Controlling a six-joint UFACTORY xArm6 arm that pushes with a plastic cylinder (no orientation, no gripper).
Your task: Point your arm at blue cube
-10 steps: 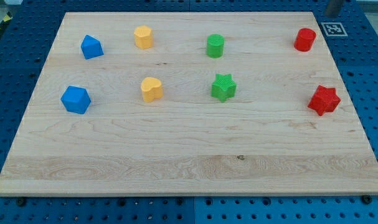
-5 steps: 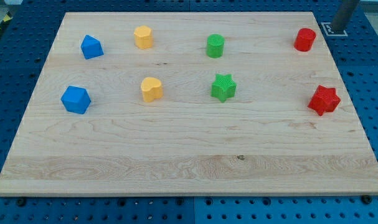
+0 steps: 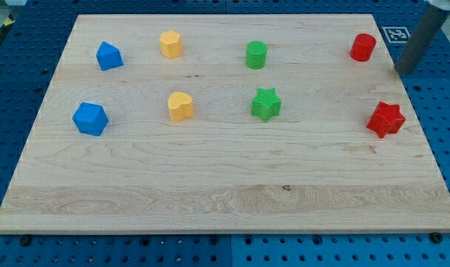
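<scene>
Two blue blocks sit at the view's left of the wooden board: a blue cube-like block lower down and a blue house-shaped block above it. My dark rod comes in from the view's top right. My tip is at the board's right edge, right of and a little below the red cylinder and above the red star. It is far from both blue blocks and touches no block.
A yellow rounded block and a yellow heart lie left of centre. A green cylinder and a green star lie at the centre. A printed marker tag lies off the board's top right corner.
My rod has come down from the view's top right corner towards the board's right edge. No block has moved.
</scene>
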